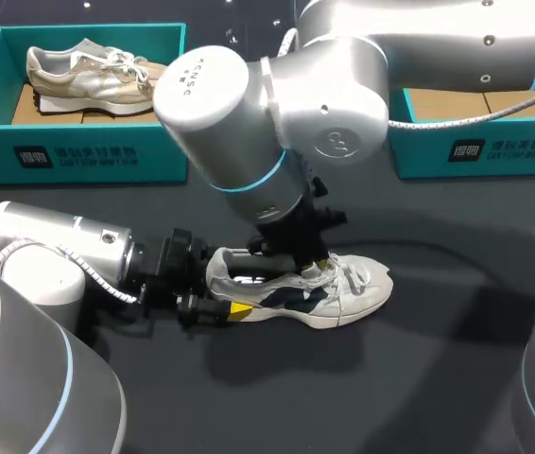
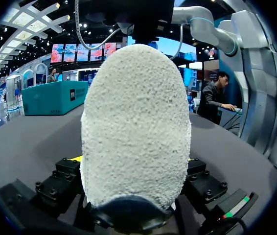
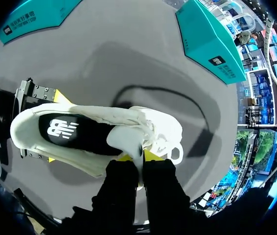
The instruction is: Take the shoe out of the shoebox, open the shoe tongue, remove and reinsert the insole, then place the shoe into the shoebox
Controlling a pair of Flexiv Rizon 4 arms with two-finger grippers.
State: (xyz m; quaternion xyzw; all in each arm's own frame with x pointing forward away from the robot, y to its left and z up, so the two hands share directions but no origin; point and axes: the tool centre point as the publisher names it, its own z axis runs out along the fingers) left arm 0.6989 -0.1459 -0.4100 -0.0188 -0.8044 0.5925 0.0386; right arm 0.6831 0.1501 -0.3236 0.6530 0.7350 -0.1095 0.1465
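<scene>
Shoe sits on its sole on the worktop, toe toward my right, out of the box. Left pincer clamps the heel from both sides; I judge this anchors it so a pull cannot drag it. Right pincer comes from above, narrow, nipping the tongue by the laces, likely to widen the mouth. Insole lies inside, not yet removed. Teal shoebox, well apart, holds a second shoe.
</scene>
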